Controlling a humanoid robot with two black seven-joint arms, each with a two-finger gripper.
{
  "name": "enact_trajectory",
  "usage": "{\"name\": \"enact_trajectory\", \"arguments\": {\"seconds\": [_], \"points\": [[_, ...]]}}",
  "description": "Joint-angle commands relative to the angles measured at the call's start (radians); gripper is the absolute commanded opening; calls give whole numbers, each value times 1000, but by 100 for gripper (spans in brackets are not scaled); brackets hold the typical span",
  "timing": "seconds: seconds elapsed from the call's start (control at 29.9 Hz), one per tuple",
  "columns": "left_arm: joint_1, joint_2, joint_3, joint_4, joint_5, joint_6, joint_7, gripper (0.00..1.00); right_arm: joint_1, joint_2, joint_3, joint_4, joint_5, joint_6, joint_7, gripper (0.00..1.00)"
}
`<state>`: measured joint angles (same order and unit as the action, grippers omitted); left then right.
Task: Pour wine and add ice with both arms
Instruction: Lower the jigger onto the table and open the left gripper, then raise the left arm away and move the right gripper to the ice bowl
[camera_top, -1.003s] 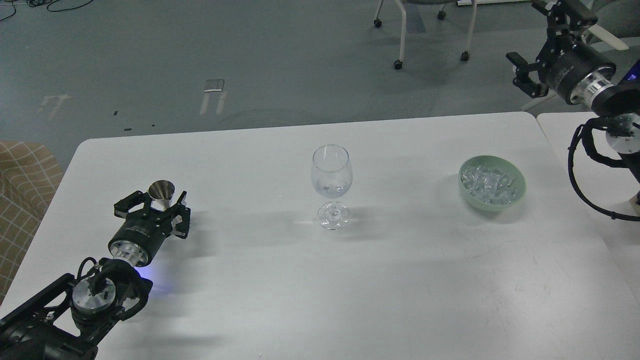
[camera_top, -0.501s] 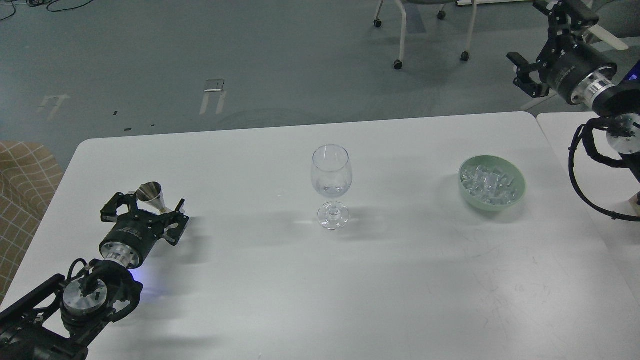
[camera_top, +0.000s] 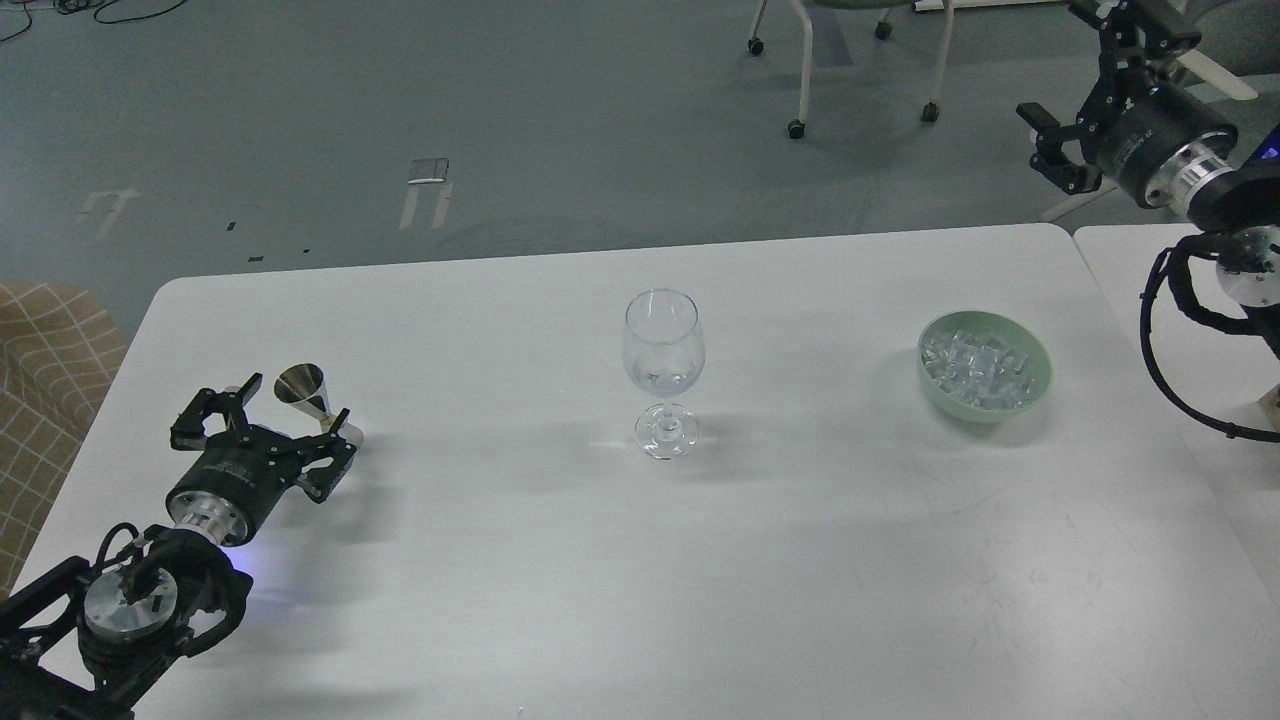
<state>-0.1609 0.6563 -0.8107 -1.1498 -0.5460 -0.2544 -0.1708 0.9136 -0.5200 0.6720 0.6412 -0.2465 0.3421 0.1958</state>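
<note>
A white table (camera_top: 800, 560) fills the lower two-thirds of the frame, with grey floor beyond it along the top. Near the middle of the picture stands a clear wine glass (camera_top: 663, 370), upright on its foot, with a small amount of clear liquid, the wine (camera_top: 662, 380), pooled at the bottom of its bowl. To the right of the frame, well apart from the glass, sits a pale green bowl (camera_top: 1040, 385) holding the ice (camera_top: 978, 368), a heap of small clear cubes. At the lower left, the left arm comes in from the bottom corner, and the left gripper (camera_top: 275, 425) lies low over the table with its prongs spread wide, gripping nothing. A small metal measuring cup (camera_top: 303, 390), cone-shaped, stands on the table just beyond the gripper, between the spread prongs or just past them; the nearer prong looks close to the cup's base, though whether it touches cannot be told. In the upper right corner, the right gripper (camera_top: 1090, 90) hangs high above the floor beyond the table's far edge, its jaws wide apart and empty, well away from the bowl. A chair's white legs (camera_top: 805, 60) on casters show at the top centre, and a checked tan cushion (camera_top: 50, 380) peeks in at the left edge.
</note>
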Motion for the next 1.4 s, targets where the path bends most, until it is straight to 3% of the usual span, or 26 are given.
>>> {"name": "enact_trajectory", "arguments": {"seconds": [0.0, 0.17, 0.43, 0.64, 0.74, 0.9, 1.07, 1.27, 1.37], "points": [[44, 23, -25, -30, 1, 0, 14, 97, 1, 0, 0, 0, 1, 0, -1, 100], [104, 57, -42, -76, 4, -6, 22, 97, -1, -2, -2, 0, 1, 0, -1, 100], [224, 140, -103, -85, 12, -144, 22, 97, 1, -6, 0, 2, 1, 1, -1, 100], [238, 232, -114, -70, 53, -215, -7, 97, 1, -6, 0, 3, 0, 1, -1, 100], [233, 250, -201, -68, 194, -218, -32, 97, 1, -6, 0, 3, 0, 3, -1, 100], [221, 241, -369, -70, 415, -209, -32, 97, 8, -6, 0, 3, -5, -2, 4, 100], [60, 239, -372, -68, 503, -194, -27, 97, 11, -15, 0, 3, -46, -3, 7, 100], [-165, 175, -355, -10, 606, -80, 2, 97, 18, -18, 0, 6, -140, -3, 11, 100], [-325, 89, -282, 105, 675, -77, 88, 97, 18, -18, 1, 12, -213, -2, 14, 100]]}}
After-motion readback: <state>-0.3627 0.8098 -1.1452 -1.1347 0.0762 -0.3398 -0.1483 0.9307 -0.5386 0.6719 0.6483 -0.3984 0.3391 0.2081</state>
